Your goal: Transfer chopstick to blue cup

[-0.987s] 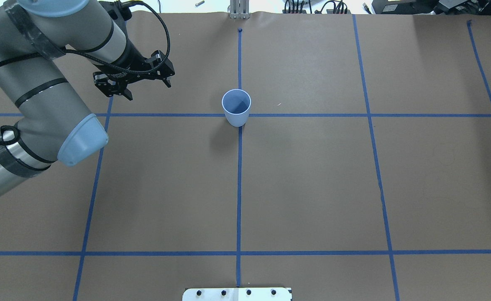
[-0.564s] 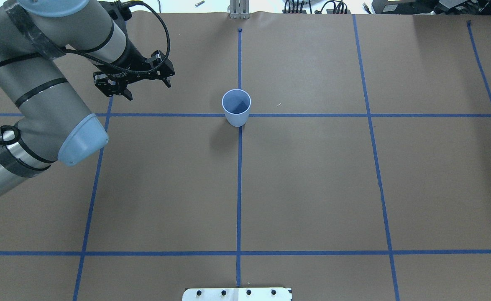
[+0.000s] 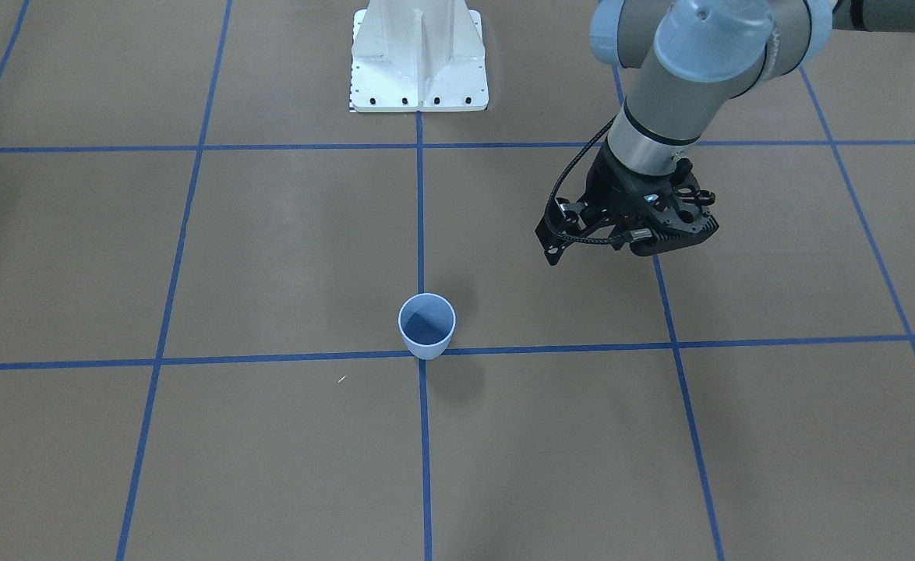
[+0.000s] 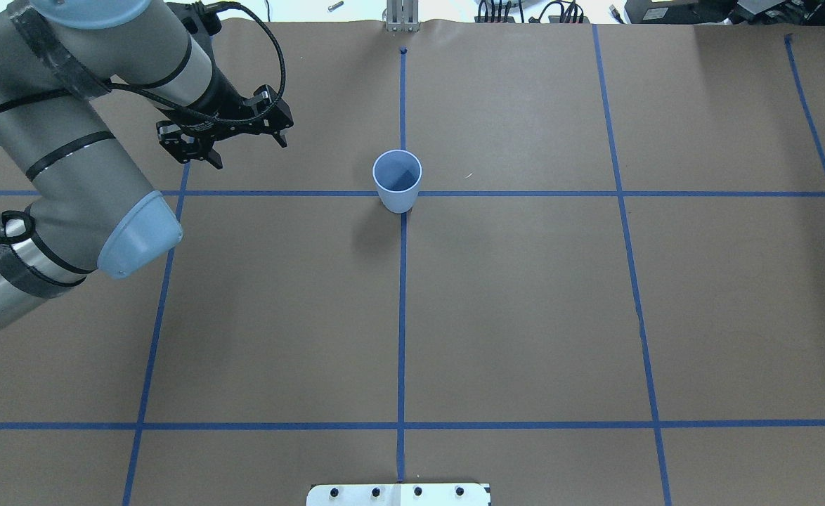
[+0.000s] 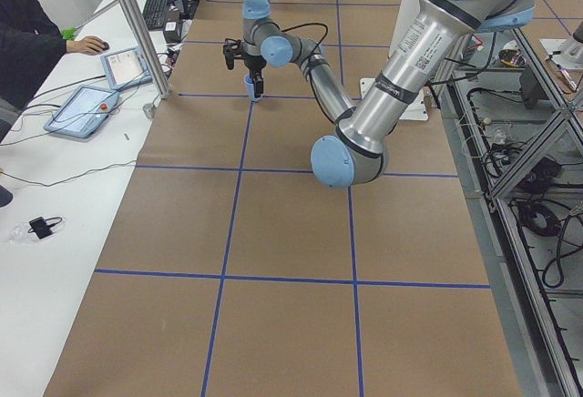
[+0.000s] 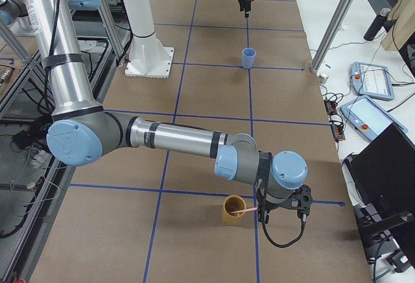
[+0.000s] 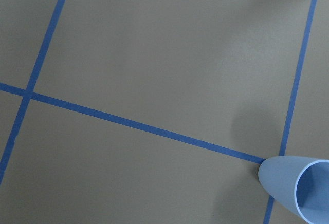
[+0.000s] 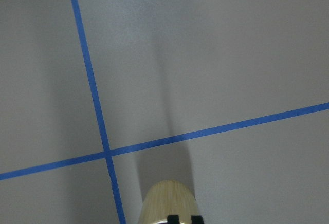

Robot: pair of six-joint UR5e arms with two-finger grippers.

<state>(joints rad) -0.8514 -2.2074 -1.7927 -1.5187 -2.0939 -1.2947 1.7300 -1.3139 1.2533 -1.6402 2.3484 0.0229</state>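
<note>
- Chopstick [image 6: 246, 212]: I read it in the exterior right view as a thin pink stick with one end inside a tan cup [image 6: 232, 211]. It leans over that cup's rim toward the right gripper [image 6: 282, 210].
- Right gripper: it sits just beside the tan cup, at the table end on the robot's right. Its fingers are nearly closed, most likely pinching the chopstick. The right wrist view shows the tan cup's side and rim and the dark fingertips at its bottom edge.
- Blue cup [image 4: 398, 181]: it stands upright, mouth up, on the crossing of two blue tape lines [image 4: 525, 193] near the table's middle. It is well apart from the tan cup and the chopstick.
- Left gripper [image 4: 249, 153]: its fingers are spread wide and hold nothing. It hangs over the brown table cover [image 4: 525, 316] to the robot's left of the blue cup, well apart from it. The left wrist view catches the blue cup in its lower right corner.
- White fleck [image 4: 468, 176]: it lies on the cover near the blue cup, on the robot's right of it.
- Person [image 5: 27, 33]: seated at the side bench in the exterior left view, one hand resting on the bench top.
</note>
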